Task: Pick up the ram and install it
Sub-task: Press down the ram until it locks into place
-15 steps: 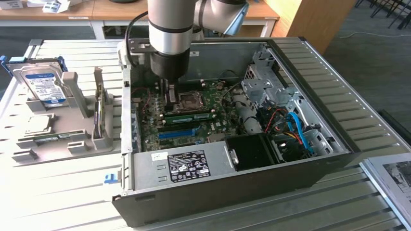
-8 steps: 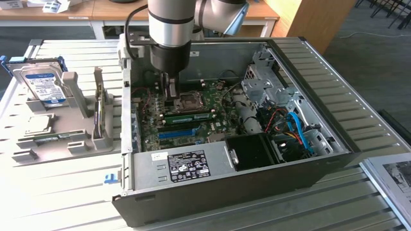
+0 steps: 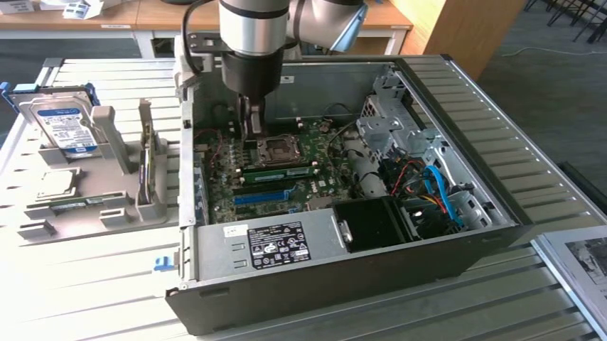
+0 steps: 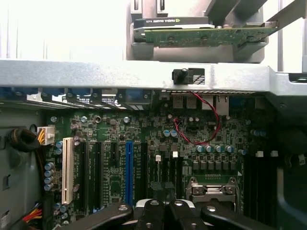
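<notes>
I see the hand (image 4: 165, 211) shut, empty, over the motherboard (image 4: 144, 158); ram (image 3: 281, 171) seated at CPU socket's (image 3: 277, 149) 6 o'clock.

Arm (image 3: 254, 25): silver tube, blue-grey joint cap, black cable alongside
Hand (image 4: 165, 211): black linkage bars, silver screw heads
Wrist: black cylinder

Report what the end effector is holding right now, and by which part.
Nothing is held. The end effector is shut empty over the motherboard; the ram sits on the board beside the processor socket, apart from it.
</notes>
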Controlling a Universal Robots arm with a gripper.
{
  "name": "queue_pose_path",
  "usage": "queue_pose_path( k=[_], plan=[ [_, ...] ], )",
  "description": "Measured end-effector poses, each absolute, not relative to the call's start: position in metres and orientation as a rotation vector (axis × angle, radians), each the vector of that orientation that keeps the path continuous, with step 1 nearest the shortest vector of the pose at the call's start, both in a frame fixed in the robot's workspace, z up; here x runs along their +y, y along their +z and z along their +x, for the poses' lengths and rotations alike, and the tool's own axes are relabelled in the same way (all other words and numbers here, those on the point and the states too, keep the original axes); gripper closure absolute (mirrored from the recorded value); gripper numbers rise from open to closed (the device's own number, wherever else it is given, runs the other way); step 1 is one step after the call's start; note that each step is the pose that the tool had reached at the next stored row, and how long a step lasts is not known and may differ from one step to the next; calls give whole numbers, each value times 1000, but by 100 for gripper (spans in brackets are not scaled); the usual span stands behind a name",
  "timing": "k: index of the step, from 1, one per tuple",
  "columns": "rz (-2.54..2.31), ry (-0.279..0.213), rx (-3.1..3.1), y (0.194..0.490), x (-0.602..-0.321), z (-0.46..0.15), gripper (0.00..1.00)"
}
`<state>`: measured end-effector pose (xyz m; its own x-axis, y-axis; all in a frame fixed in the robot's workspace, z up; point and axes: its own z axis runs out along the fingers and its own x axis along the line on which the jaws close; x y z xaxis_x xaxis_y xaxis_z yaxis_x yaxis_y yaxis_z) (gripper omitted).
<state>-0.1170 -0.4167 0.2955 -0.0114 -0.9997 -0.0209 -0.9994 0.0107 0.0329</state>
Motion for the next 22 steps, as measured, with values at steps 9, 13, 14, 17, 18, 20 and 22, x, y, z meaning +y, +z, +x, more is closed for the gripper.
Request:
queue_pose_path(
  k=[9, 13, 14, 17, 18, 20, 22],
  plan=[
    [2203, -60, -2227, 305, -417, -117, 90],
    [2203, -59, -2227, 305, -417, -116, 90],
    [2203, -59, -2227, 305, -417, -115, 90],
    [2203, -59, -2227, 305, -417, -112, 90],
    [2203, -60, -2227, 305, -417, -111, 90],
    [2203, -60, -2227, 305, -417, -108, 90],
    [2203, -60, -2227, 305, -417, -106, 90]
  ],
)
